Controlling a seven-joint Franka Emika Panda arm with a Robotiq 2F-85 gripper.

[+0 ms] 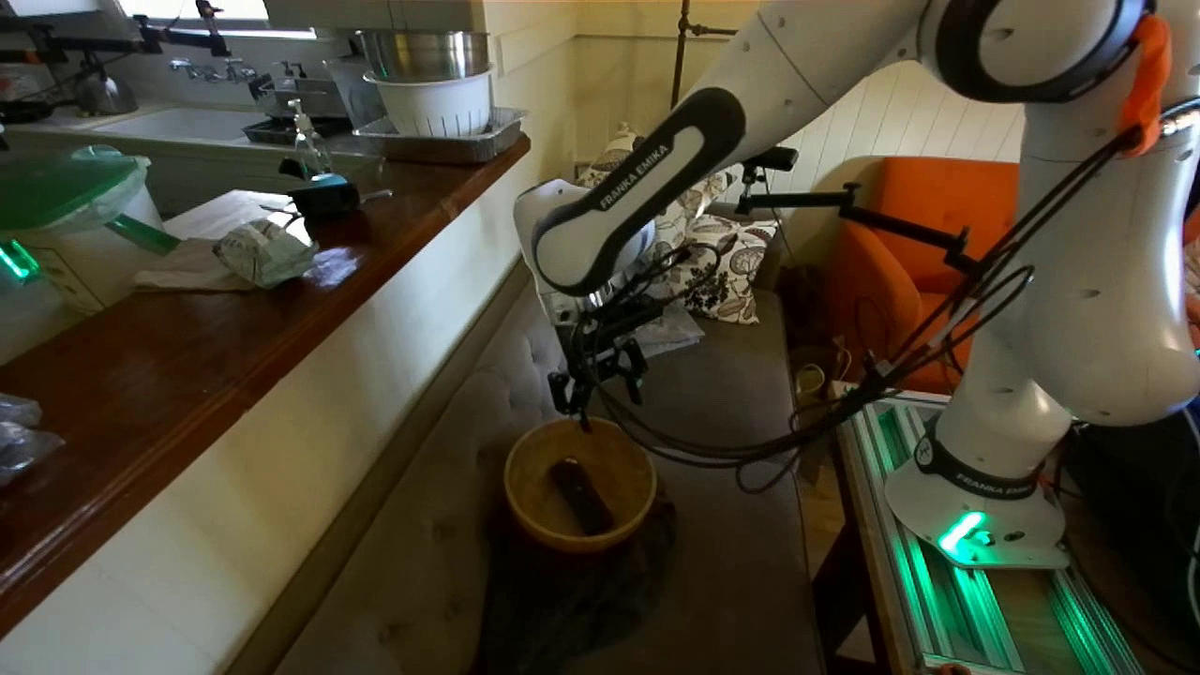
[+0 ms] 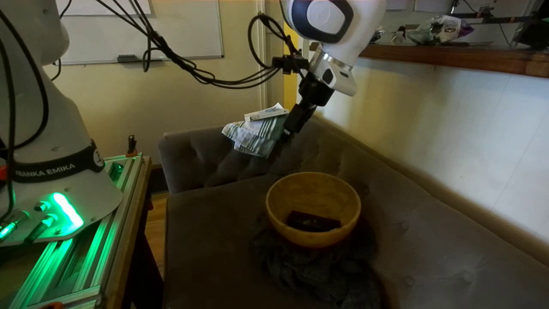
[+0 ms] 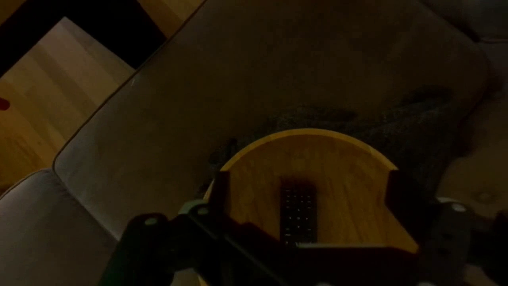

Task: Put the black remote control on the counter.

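Note:
The black remote control (image 1: 581,497) lies flat in the tan bowl (image 1: 630,469) on the sofa. In an exterior view the remote (image 2: 313,222) rests on the bottom of the bowl (image 2: 306,239). My gripper (image 1: 602,398) is open and empty, above and toward the far side of the bowl. It also shows in an exterior view (image 2: 288,135). In the wrist view the open fingers (image 3: 307,190) frame the bowl, with the remote (image 3: 298,210) below between them, its lower end hidden by the gripper. The glossy reddish-brown counter (image 1: 187,361) runs higher up beside the sofa.
A dark cloth (image 2: 317,274) lies under the bowl on the grey sofa (image 2: 206,240). A crumpled bag (image 1: 267,253), a dark cup (image 1: 325,199) and a metal tray (image 1: 506,131) are on the counter. A striped cloth (image 2: 255,137) lies on the sofa back. Cables hang from the arm.

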